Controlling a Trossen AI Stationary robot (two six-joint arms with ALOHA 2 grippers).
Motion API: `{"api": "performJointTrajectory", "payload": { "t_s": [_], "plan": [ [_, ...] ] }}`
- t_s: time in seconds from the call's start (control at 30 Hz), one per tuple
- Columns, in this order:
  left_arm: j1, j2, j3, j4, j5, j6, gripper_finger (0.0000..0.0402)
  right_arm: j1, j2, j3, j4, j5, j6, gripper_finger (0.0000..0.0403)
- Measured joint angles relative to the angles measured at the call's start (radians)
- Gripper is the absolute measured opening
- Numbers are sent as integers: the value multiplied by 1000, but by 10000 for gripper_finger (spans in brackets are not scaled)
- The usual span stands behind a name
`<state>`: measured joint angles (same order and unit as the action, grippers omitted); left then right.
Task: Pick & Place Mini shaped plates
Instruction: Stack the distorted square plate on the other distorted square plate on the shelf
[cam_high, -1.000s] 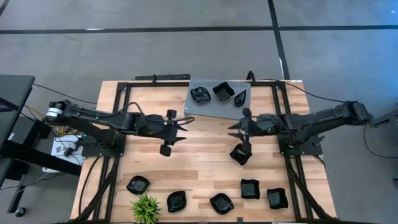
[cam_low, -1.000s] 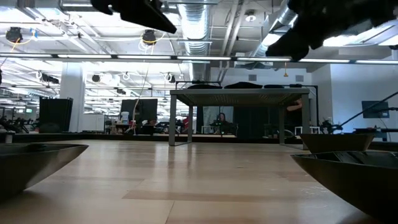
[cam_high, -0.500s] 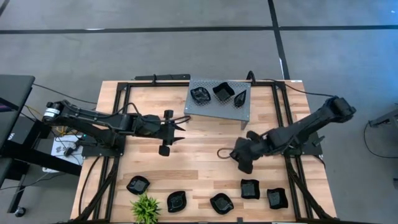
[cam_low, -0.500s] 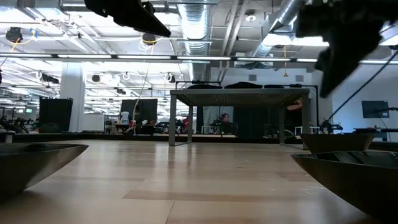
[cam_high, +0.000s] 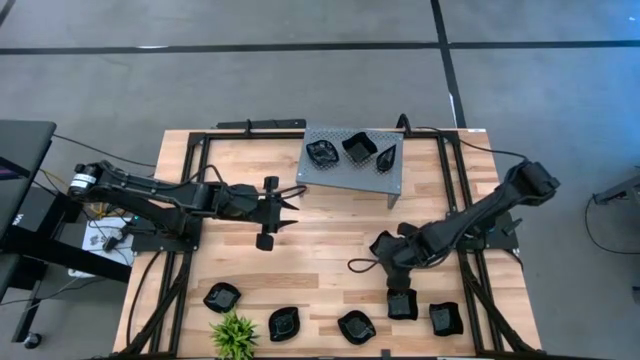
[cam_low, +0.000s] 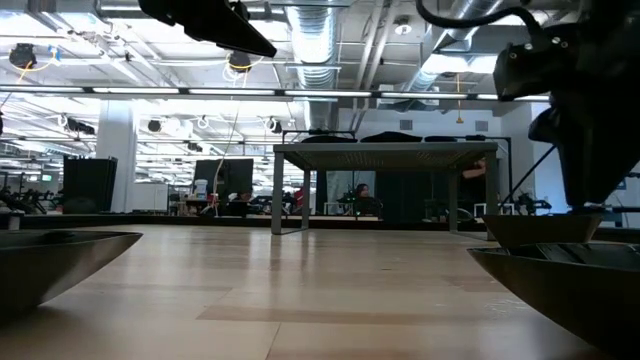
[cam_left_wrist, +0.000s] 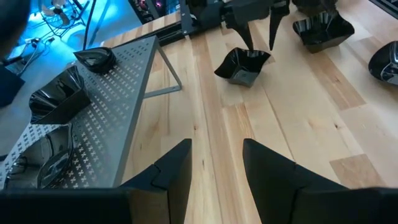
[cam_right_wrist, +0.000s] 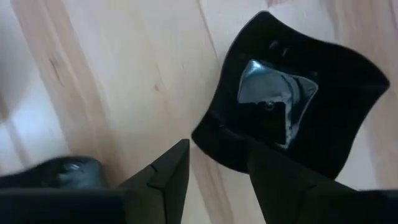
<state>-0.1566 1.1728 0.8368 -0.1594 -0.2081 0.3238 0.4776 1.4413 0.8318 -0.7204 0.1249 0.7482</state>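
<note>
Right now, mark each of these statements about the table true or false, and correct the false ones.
1. Three plates sit on the grey perforated shelf. True.
2. The left gripper grips a plate. False: it hangs empty over bare wood, jaws open.
3. The right gripper is directly over the wavy-edged square plate in the front row. True.
4. The green plant stands on the shelf. False: it stands at the table's front edge, beside the plates.
5. The front row holds two plates. False: it holds five.
</note>
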Motion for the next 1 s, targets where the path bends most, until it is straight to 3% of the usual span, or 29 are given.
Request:
{"api": "performJointTrajectory", "payload": {
  "t_s": [0.3, 0.6, 0.77, 1.0],
  "plan": [
    [0, 0, 0, 5, 0, 0, 145, 0, 42, 0, -9, -44, -132, 153],
    [0, 1, 2, 27, 0, 0, 145, -9, 111, -2, -4, -23, -232, 141],
    [0, 1, 2, 31, 0, 0, 145, -9, 167, 0, -5, -19, -308, 110],
    [0, 1, 2, 35, 0, 0, 145, -16, 157, 18, -35, -27, -311, 31]
  ]
}}
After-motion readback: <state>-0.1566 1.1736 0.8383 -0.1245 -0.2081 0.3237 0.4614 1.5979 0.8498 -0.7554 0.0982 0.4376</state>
